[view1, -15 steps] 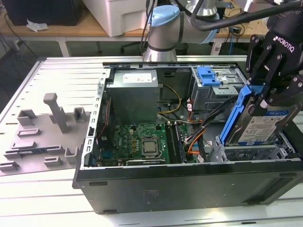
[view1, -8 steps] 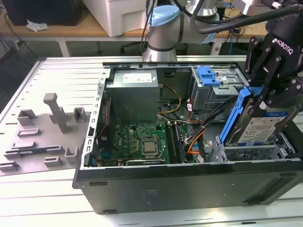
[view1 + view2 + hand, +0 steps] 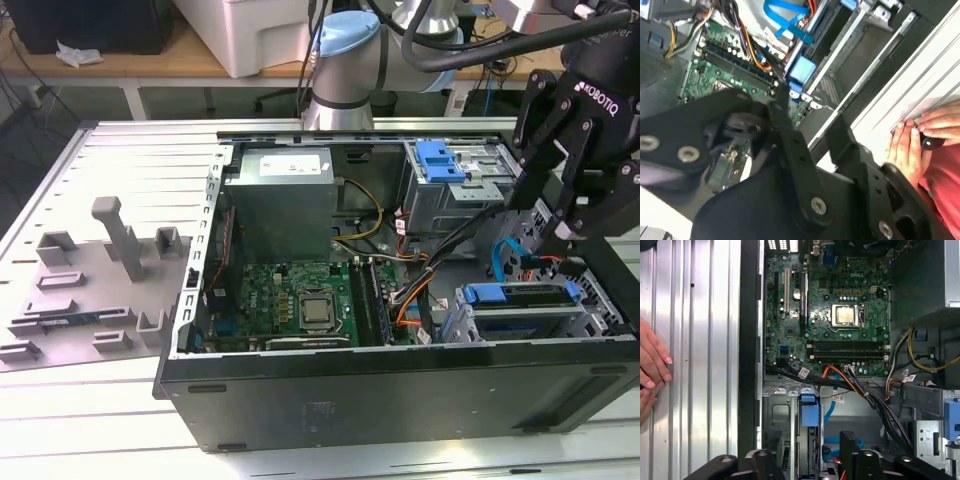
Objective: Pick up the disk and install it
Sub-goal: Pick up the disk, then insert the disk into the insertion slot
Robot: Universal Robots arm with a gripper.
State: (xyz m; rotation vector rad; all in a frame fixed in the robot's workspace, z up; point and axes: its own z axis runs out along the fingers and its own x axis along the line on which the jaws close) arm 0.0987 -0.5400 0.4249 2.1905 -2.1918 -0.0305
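The disk [image 3: 520, 294] sits edge-on in the drive cage at the exterior view's lower right, inside the open computer case [image 3: 400, 380]. Its blue carrier rim faces up and its label is hidden. In the first wrist view the carrier's blue end [image 3: 809, 410] shows in the cage slot, and in the second wrist view it appears as a blue block [image 3: 801, 70]. My gripper [image 3: 545, 215] hangs just above and behind the cage, open, with nothing between its black fingers [image 3: 850, 452]. It touches nothing.
A blue bracket [image 3: 440, 160] tops the far bay, and a grey metal box [image 3: 280, 205] sits beside the motherboard [image 3: 290, 300]. Cables [image 3: 420, 270] cross near the cage. A person's hand [image 3: 652, 365] rests on the ribbed table. Grey fixtures [image 3: 100, 270] stand at the exterior view's left.
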